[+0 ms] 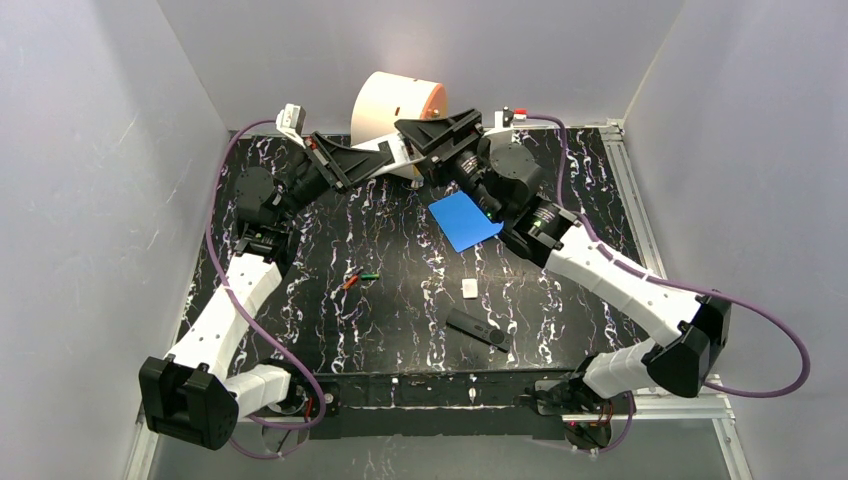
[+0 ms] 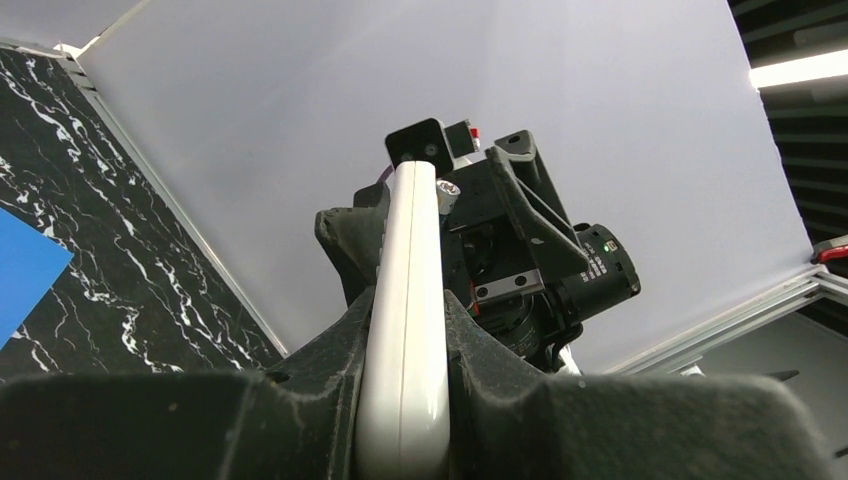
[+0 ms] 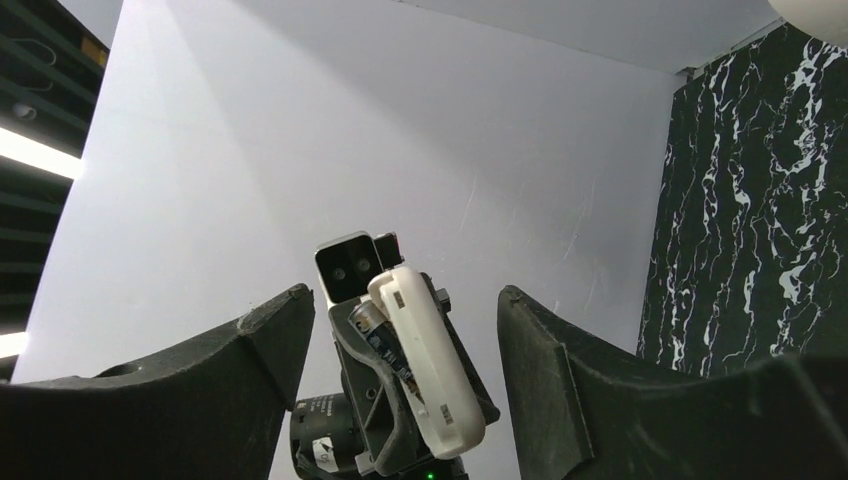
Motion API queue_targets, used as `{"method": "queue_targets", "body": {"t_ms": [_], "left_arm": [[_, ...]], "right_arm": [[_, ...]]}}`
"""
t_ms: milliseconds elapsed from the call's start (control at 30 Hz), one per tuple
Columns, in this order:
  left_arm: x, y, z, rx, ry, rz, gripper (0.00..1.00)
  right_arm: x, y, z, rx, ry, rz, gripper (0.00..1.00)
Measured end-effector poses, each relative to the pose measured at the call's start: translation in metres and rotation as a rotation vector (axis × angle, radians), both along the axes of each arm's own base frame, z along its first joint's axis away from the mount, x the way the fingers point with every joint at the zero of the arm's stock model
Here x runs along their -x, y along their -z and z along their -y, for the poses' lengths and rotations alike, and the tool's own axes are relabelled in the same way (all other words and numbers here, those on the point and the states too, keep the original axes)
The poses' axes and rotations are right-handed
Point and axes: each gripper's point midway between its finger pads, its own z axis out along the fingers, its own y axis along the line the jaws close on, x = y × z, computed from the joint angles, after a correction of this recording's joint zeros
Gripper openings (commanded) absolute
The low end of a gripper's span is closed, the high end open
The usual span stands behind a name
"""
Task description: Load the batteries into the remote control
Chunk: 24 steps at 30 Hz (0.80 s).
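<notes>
While our left gripper (image 2: 408,335) is squeezing the remote (image 2: 407,240), we are holding steady. Our right gripper (image 3: 405,310) is closing.

The orange-red battery (image 1: 349,282) and the dark green battery (image 1: 370,275) are tiny thin cylinders lying flat on the black marbled table (image 1: 400,335), the green one just beside the orange-red one at about two o'clock. The remote control (image 2: 404,330), a slim white bar with rounded ends, is up off the table at about one o'clock from them. It is pinched edge-on in the left gripper (image 2: 405,400), and a dark bay shows along its opened side.
</notes>
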Motion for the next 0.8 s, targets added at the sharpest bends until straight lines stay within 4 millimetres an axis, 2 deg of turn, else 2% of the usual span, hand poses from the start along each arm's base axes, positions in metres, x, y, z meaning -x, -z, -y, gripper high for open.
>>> {"method": "queue_targets", "body": {"t_ms": [267, 500, 800], "left_arm": [[0.0031, 0.0001, 0.0012, -0.017, 0.011, 0.033, 0.0], [0.0031, -0.0018, 0.0013, -0.007, 0.015, 0.035, 0.0], [0.0002, -0.0029, 0.0011, 0.034, 0.025, -0.034, 0.0]], "right_arm": [[-0.0038, 0.0019, -0.0045, -0.029, -0.006, -0.021, 0.57], [-0.0068, 0.0018, -0.0037, -0.035, -0.009, -0.021, 0.4], [-0.008, 0.0014, -0.0047, -0.036, -0.021, -0.006, 0.33]]}}
